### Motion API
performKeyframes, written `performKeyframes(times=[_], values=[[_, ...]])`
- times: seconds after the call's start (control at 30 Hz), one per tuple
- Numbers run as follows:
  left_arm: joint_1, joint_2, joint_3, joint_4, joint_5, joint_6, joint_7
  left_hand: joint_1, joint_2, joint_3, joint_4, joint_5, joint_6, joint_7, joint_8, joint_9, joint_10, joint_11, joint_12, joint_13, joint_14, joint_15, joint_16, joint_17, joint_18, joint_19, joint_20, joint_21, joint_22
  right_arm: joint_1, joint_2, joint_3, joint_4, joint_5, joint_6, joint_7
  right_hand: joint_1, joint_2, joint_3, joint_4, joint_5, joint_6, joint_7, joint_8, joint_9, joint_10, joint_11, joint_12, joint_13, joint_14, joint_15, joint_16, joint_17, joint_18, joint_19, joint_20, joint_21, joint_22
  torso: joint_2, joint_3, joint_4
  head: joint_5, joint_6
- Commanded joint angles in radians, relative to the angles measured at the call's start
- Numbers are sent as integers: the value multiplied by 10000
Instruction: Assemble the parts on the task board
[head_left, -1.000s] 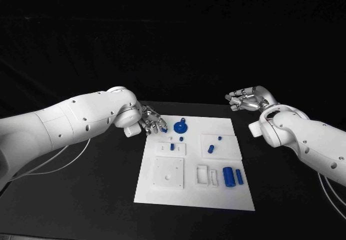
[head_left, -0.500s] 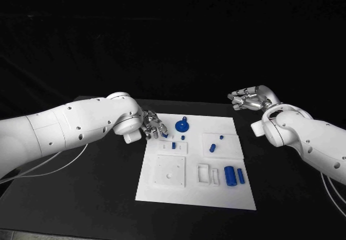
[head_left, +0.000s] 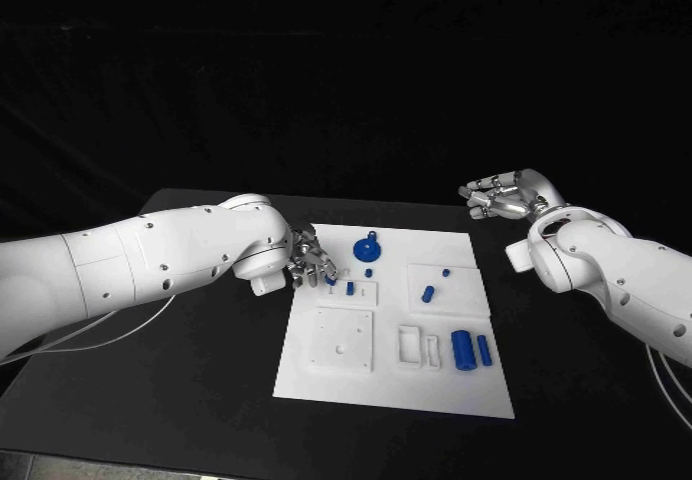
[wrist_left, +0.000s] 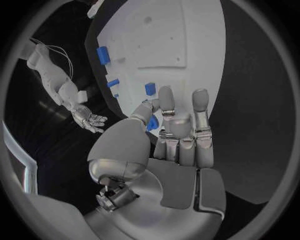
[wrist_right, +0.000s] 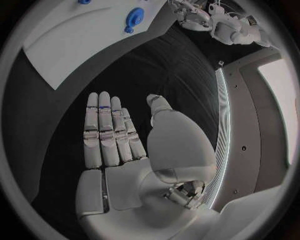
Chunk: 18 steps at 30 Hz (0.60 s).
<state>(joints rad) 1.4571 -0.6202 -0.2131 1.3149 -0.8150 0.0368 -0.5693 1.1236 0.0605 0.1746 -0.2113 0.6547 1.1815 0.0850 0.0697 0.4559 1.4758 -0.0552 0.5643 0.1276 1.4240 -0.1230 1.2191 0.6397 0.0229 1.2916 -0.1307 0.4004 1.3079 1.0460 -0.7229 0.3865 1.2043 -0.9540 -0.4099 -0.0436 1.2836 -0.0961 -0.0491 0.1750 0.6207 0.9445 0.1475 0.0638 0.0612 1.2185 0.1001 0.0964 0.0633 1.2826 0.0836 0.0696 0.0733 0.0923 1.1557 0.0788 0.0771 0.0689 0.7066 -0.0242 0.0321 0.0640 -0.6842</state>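
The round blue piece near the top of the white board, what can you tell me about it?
The round blue piece is a flat disc with a small tab sticking out on the side away from the robot, and it looks like plastic. It lies on the white board near its far edge, beyond the smaller blue pieces. Nothing touches it: the left hand is beside it over the board's left edge, and the right hand is off the board, held open.

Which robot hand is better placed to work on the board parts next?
Probably the left robot hand: it hovers at the task board's left edge near a small blue part. The right robot hand sits off the board.
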Motion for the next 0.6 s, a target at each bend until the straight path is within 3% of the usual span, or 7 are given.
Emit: performKeyframes(times=[0.03, 0.6], values=[[16, 0, -33, 45, -252, 126, -174, 93, 4, 46, 16, 47, 1743, -1009, 34, 221, 412, -137, 38, 15, 22, 3, 42, -9, 128, -7, 36, 56, 191, -4, -10, 5, 9, 20, 146, 140, 40, 94, 71, -24, 38, 21, 17, -34, -3, -56, -18, -27, -9, -65, -7, -43, -15, -69, -56, 2, -19, -14, 6, -1, 6, -9, 16], [0, 124, -182, 95, -890, 178, -264, 62, 35, 64, 102, -51, 1757, -1016, 40, 249, 413, -131, 73, 48, 14, -10, 75, -81, 140, -35, 39, 136, 186, -5, -35, 5, 25, 40, 244, 205, 39, 63, 160, -34, 78, -29, 25, -36, -6, -77, -10, -46, -10, -98, 4, -45, -18, -69, -84, 13, -26, -15, 5, 9, -13, -22, -36]])
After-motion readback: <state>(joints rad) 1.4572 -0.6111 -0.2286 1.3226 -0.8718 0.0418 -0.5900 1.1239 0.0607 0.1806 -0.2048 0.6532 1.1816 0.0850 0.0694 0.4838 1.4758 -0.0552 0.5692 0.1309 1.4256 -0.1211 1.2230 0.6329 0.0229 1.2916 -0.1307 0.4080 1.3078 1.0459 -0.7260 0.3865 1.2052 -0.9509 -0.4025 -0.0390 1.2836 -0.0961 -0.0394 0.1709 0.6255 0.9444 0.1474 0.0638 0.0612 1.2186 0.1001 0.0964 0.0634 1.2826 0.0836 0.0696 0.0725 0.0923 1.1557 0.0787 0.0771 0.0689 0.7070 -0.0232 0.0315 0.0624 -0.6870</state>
